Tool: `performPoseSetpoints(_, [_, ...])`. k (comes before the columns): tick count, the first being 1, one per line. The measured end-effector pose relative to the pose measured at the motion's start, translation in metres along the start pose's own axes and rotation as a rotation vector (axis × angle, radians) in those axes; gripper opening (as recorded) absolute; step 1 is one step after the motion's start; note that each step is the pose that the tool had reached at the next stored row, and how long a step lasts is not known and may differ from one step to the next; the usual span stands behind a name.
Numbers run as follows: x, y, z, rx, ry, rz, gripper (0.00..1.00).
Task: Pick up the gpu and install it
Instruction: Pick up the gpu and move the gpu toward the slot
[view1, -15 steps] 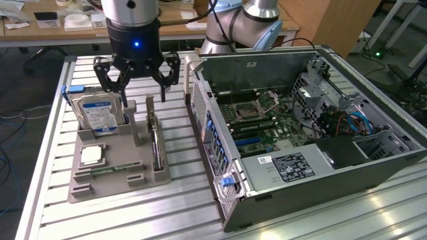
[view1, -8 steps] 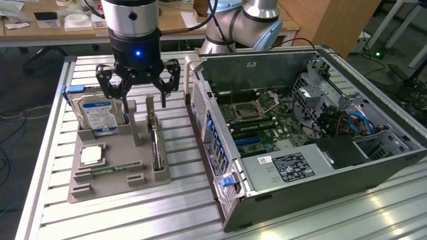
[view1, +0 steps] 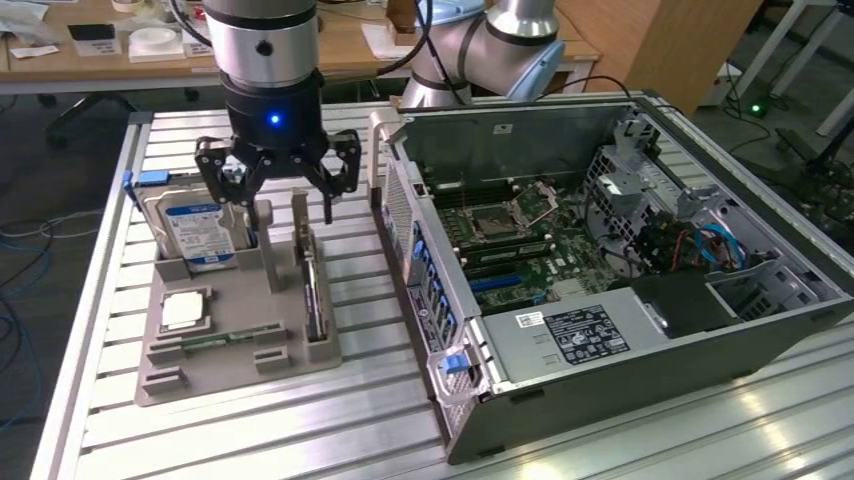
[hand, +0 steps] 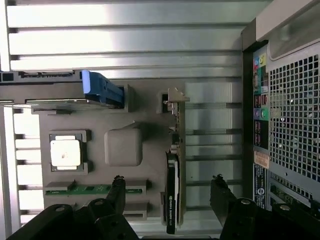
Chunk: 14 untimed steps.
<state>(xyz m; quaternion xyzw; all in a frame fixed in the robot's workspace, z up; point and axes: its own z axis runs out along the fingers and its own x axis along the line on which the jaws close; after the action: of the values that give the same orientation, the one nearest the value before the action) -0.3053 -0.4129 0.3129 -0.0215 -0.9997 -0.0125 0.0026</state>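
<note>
The gpu (view1: 311, 285) is a thin dark card standing on edge in a slot of the grey holder (view1: 227, 375) on the table. In the wrist view the gpu (hand: 171, 185) shows edge-on, its silver bracket (hand: 173, 102) at one end. My gripper (view1: 279, 212) hangs open above the far end of the holder and holds nothing. Looking down from the wrist, the gripper (hand: 168, 184) straddles the card, one finger (hand: 118, 189) on each side with wide gaps. The open computer case (view1: 441, 300) with its motherboard (view1: 514, 240) lies at the exterior view's right.
The holder also carries a silver hard drive (view1: 198, 232) with a blue-white label, a square processor (view1: 183, 310) and a green memory stick (view1: 214, 340). The case's perforated rear wall (hand: 295, 115) stands close beside the holder. The table (view1: 267, 440) is ribbed aluminium.
</note>
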Motion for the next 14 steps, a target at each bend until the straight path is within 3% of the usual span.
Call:
performPoseSetpoints(5, [0.0,-0.0018,0.0083,0.0001,0.0006,0.0,0.78])
performPoseSetpoints(14, [-0.002,-0.0089,0.0244,0.0004,0.0074,-0.006,0.78])
